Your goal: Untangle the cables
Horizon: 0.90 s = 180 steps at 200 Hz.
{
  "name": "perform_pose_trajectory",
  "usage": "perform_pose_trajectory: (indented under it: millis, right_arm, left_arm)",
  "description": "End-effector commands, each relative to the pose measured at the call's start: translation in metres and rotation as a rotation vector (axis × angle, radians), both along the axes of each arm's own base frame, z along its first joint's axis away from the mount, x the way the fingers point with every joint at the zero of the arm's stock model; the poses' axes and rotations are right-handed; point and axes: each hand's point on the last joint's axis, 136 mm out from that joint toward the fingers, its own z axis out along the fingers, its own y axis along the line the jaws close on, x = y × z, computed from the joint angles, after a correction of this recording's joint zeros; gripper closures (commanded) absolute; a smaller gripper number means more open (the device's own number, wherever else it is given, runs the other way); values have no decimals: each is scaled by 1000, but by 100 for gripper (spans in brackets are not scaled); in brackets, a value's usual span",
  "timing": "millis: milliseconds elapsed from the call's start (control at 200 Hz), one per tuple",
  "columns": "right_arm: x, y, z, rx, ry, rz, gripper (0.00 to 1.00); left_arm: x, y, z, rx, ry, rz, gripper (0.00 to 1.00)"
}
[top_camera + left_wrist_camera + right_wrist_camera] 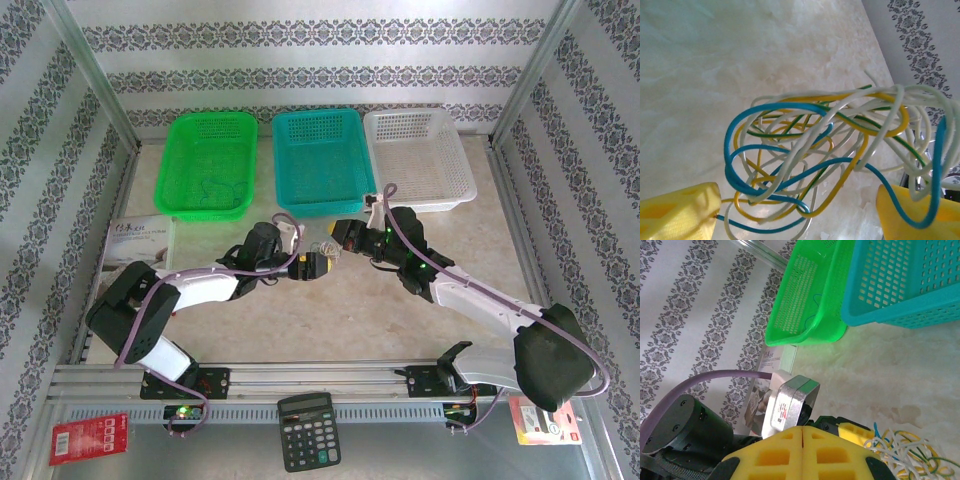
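The cables (327,248) are a small clump of thin curly strands between the two grippers in the middle of the table. In the left wrist view the cables (830,150) are blue, yellow, white and green loops tangled together above the marble top. My left gripper (797,220) is open, its yellow fingertips (680,215) standing wide on either side of the clump. My right gripper (802,432) is shut, pads pressed together, with the cables (905,455) just beside it at the lower right. Whether a strand is pinched there I cannot tell.
Three baskets line the back: green (178,160) with a thin strand inside, teal (283,160), white (452,160). A booklet (140,240) lies at the left. A calculator (308,430), a red pack (88,438) and a card (545,420) sit at the near edge.
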Motion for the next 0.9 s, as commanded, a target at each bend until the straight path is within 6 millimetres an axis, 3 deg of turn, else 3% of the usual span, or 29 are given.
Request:
perform_pose_trajectory:
  millis: [0,270,400,749,894]
  right_arm:
    - [-1,4,23,46,-46,5,100]
    - [1,3,21,42,-45,-3,100]
    - [3,-2,27,52,-56,-12,100]
    - [3,-24,79,129,-137,-40,100]
    - [1,-25,74,110,-135,-36,100]
  left_arm:
    - [2,-19,25,-74,-89,-54,25]
    - [0,-22,22,-101,-88,-57,80]
    - [-1,-20,15,-90,-74,-48,100]
    - [-6,-9,-6,-43,-44,-11,100]
    - [-8,-6,-8,-26,-45,-8,100]
